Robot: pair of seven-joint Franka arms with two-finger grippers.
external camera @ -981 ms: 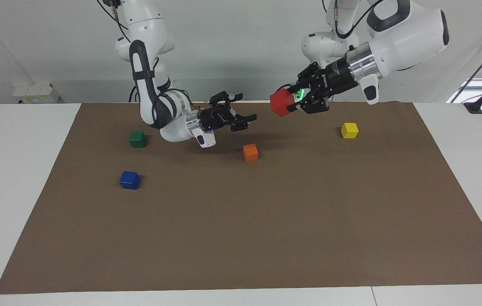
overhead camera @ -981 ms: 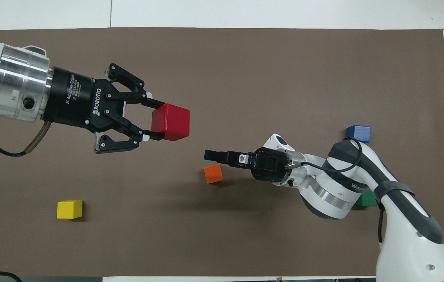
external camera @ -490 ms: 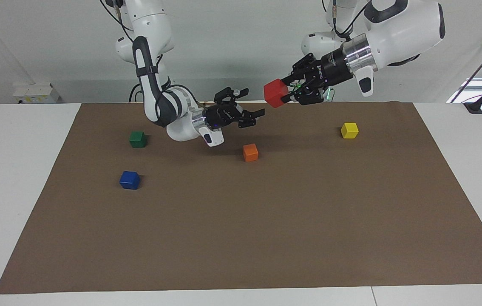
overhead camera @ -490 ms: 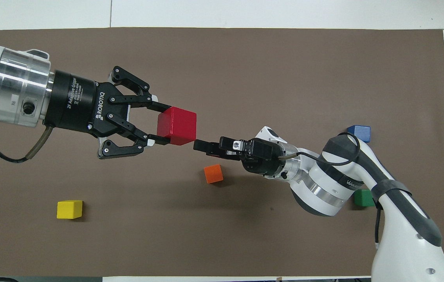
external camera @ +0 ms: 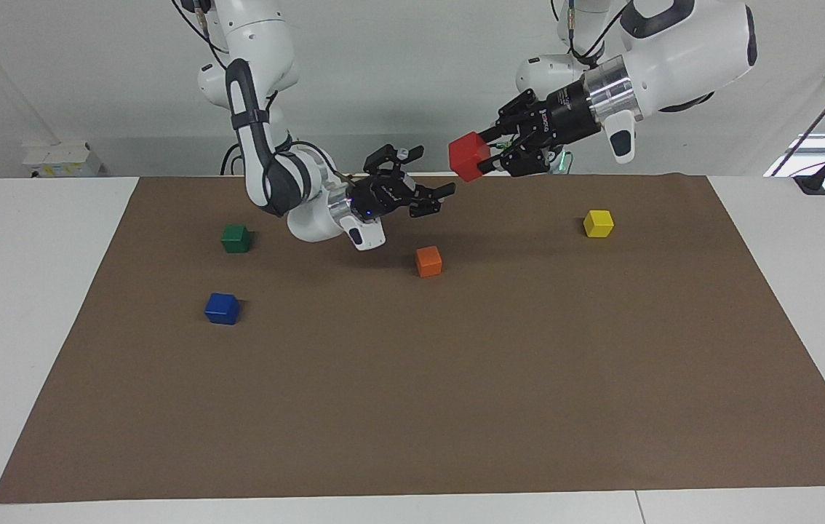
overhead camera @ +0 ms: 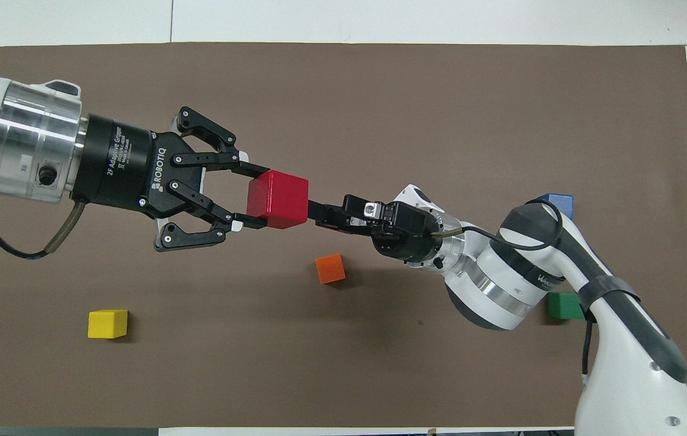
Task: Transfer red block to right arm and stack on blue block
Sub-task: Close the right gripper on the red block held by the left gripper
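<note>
**Red block held aloft between the two pincers**

The table carries a brown mat on which four cubes rest. The left arm comes in high over the mat's edge nearest the robots, and its left pincer is clamped on the red block, which hangs in the air above the mat. The right arm bends low and points its right pincer toward that block; its fingers are spread apart, and in the facing view they sit just below and beside the block without touching it. The blue block lies on the mat toward the right arm's end, farther from the robots than the green cube. The orange cube sits near the middle, and the yellow cube lies toward the left arm's end.
</note>
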